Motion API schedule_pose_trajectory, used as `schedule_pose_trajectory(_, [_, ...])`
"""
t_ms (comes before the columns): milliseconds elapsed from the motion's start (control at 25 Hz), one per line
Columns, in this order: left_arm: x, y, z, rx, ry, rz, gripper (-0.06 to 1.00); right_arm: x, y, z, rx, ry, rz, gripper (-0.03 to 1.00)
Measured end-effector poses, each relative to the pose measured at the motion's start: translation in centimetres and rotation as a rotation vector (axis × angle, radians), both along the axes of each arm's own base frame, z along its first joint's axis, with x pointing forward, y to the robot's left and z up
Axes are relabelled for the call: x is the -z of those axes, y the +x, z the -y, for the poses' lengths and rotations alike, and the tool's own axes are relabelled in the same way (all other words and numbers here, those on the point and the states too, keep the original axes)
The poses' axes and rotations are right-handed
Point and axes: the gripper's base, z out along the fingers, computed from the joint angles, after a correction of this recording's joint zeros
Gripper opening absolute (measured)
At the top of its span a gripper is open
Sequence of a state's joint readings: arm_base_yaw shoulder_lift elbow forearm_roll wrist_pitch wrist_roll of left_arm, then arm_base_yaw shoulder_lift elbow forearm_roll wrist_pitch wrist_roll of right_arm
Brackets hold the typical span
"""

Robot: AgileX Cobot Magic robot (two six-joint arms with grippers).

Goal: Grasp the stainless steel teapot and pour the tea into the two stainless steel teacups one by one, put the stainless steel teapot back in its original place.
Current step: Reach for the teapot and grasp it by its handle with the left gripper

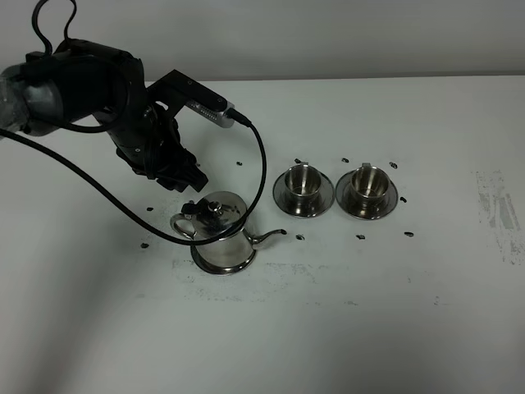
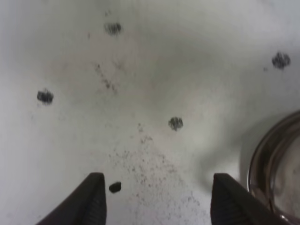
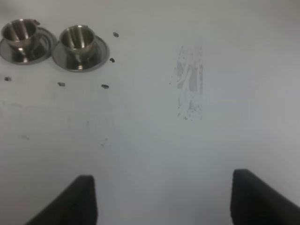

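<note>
My left gripper point(image 2: 161, 202) stands spread, holding nothing; the shiny bell-shaped steel teapot point(image 1: 221, 240) stands upright just beside it, loop handle towards me, spout towards the two small steel cups point(image 1: 303, 184); left arm nearer.

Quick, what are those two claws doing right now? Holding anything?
Left gripper: open, empty, beside the shiny bell-shaped steel teapot.
Right gripper: open, empty, over the white table.

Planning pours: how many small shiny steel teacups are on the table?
2. One small shiny steel teacup sits on a round steel saucer, centre of the high view; the second teacup sits on its own saucer right of it. The black arm could hide more.
</note>
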State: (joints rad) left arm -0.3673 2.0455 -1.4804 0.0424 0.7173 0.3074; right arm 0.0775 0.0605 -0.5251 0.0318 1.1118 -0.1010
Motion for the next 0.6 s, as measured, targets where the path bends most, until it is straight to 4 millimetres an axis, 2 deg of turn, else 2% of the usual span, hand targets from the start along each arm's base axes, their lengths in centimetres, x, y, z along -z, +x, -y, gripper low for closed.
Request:
schedule_pose_trajectory(160, [1.1,-0.2,-0.1,0.034,0.031,-0.054,0.48,0.0,0.0,0.0,0.0,0.0,0.0,0.58])
schedule_pose_trajectory(600, [2.0,-1.3,-0.3,0.12,0.058,-0.136,0.48,0.0,0.0,0.0,0.0,0.0,-0.001,0.58])
